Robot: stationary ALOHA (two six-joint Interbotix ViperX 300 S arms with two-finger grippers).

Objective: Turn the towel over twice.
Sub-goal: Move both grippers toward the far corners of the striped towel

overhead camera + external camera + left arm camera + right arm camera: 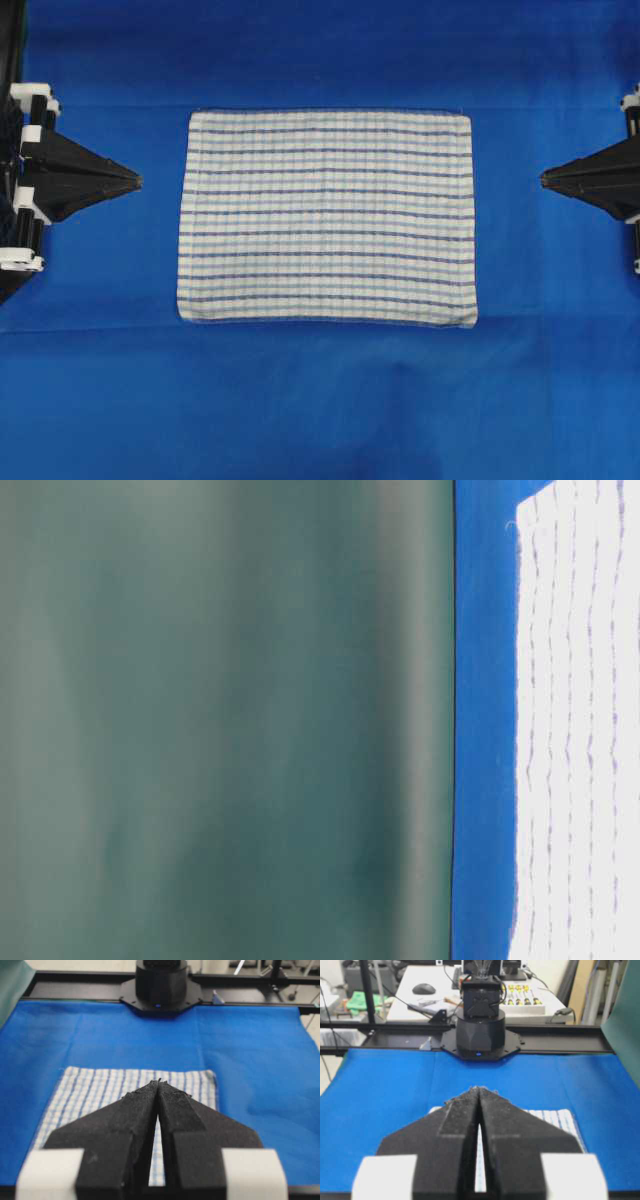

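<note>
Towel (327,217) flat mid-sheet (320,400), between left gripper (137,182) and right gripper (543,180); jaws together, empty, on both. Best to open wide, pinch one hem at both corners, lift evenly, fold across without bunching.

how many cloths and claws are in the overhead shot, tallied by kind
striped towel: 1
plain blue sheet: 1
claws: 2, the left claw and the right claw, both shut and empty, one off each short end of the towel
total: 4
</note>
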